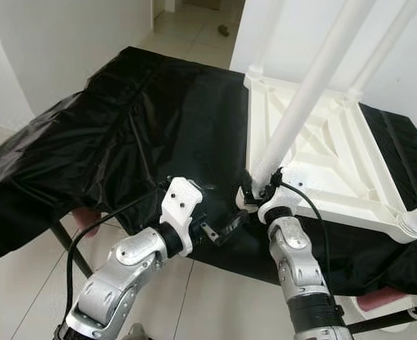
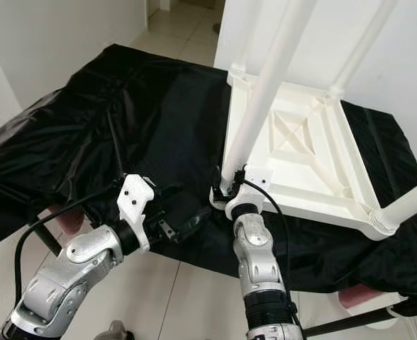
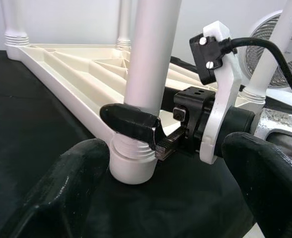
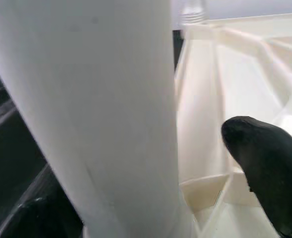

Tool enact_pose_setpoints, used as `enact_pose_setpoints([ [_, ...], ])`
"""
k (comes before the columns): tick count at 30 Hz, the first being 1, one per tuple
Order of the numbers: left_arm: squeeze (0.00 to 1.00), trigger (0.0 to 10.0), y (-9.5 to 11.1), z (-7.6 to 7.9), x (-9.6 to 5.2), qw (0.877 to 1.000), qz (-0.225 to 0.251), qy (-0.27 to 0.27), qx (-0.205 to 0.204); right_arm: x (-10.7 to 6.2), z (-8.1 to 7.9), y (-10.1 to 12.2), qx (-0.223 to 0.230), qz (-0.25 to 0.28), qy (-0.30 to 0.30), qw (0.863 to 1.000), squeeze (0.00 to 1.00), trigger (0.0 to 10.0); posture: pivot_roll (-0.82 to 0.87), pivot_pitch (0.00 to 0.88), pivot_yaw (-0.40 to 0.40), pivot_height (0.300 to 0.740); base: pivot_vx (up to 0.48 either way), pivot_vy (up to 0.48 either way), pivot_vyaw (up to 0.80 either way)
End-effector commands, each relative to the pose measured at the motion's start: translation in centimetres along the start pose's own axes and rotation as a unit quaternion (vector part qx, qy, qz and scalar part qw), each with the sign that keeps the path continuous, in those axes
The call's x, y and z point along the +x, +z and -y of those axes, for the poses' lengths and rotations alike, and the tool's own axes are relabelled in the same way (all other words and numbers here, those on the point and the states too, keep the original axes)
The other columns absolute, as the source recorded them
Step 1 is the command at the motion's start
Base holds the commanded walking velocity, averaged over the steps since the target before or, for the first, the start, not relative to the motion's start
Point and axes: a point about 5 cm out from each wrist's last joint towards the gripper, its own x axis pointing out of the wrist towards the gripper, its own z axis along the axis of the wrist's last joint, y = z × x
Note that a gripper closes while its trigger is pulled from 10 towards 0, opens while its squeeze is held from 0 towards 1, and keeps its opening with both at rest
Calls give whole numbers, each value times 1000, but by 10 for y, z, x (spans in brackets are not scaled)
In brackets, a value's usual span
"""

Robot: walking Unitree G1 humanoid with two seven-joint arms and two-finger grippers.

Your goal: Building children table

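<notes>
My right gripper [image 1: 254, 193] is open around the near leg [image 1: 304, 99] at its socket; left gripper [image 1: 223, 230], spread, waits at nine o'clock. Twisting could tip the tabletop [image 1: 336, 152].

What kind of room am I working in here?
Probably a room in a home: pale tiled floor, plain white walls and a fan close by. The work surface is a table under a black cover, with the upturned white tabletop lying on it.
</notes>
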Motion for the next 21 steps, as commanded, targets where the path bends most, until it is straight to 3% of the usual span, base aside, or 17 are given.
enact_pose_setpoints([
  [1, 0, 10000, 1, 2, 2, 1000, 0, -7, 3, -2, 9, 2, 6, -9, 44, 999, 969, 10000, 120, 97, -137, 740, 0, 0, 0],
  [2, 0, 10000, 1, 2, 2, 1000, 0, -7, 3, -2, 9, 2, 6, -9, 44, 999, 969, 10000, 120, 97, -137, 740, 0, 0, 0],
  [3, 0, 10000, 1, 2, 2, 1000, 0, -7, 3, -2, 14, 5, -2, -14, 81, 997, 0, 10000, 120, 97, -137, 740, 0, 0, 0],
  [10, 0, 10000, 1, 1, 2, 1000, 1, -6, 3, -2, 30, 9, -26, -31, 163, 986, 0, 10000, 119, 94, -132, 740, 0, 0, 0],
  [14, 0, 10000, 2, -1, 2, 1000, 1, -6, 5, 4, 44, 12, -58, -40, 241, 968, 0, 10000, 126, 90, -125, 740, 0, 0, 0],
  [21, 0, 10000, 3, -1, 1, 1000, 1, -7, 9, 19, 39, 11, -73, -53, 300, 950, 0, 10000, 131, 87, -120, 740, 0, 0, 0],
])
